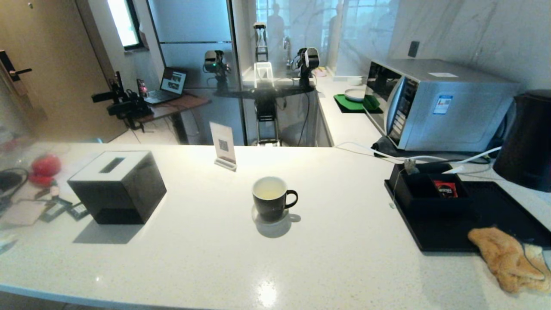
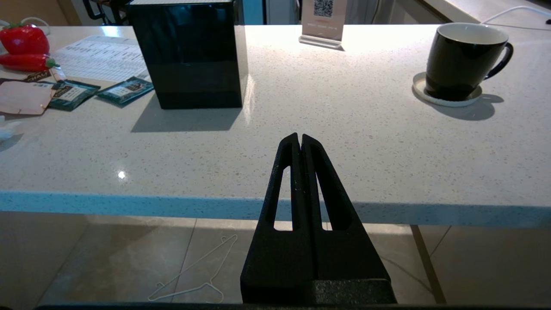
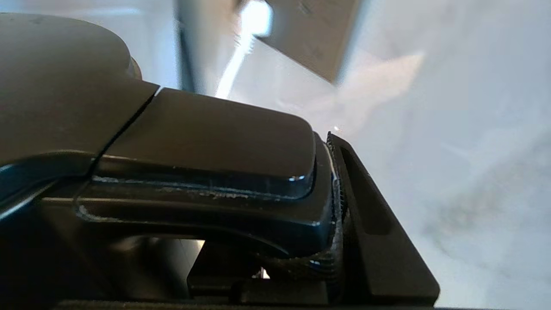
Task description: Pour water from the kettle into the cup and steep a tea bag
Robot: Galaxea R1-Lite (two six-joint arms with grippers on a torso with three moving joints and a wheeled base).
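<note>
The kettle (image 1: 526, 140) is held up over the far right of the counter, beyond the back corner of the black tray (image 1: 486, 224), its matte body cut off by the edge of the head view. In the right wrist view its handle (image 3: 206, 146) fills the space right against the camera, and the right gripper (image 3: 331, 202) is clamped on it: one ribbed finger (image 3: 370, 241) presses flat on the handle's outer side, while the other finger is hidden behind the handle. The jaws stand partly apart, held by the thickness of the handle between them.

The cup (image 1: 270, 198) stands upright on a small white coaster (image 2: 447, 97) near the middle of the counter, well away from the kettle, handle turned toward the kettle's side. Its white inside shows a pale yellowish bottom; I cannot tell whether there is liquid in it.

The left gripper (image 2: 300, 142) hangs low, out in front of the counter's near edge, its two fingers pressed together with nothing between them. From it the cup lies ahead and off to the right, and a black box (image 2: 189, 51) ahead and to the left.

In the tray rests an open black caddy (image 1: 434, 189) holding a red packet (image 1: 445, 188), and a tan cloth (image 1: 508, 258) is crumpled at the tray's near corner. A silver microwave (image 1: 439, 107) stands behind the tray
</note>
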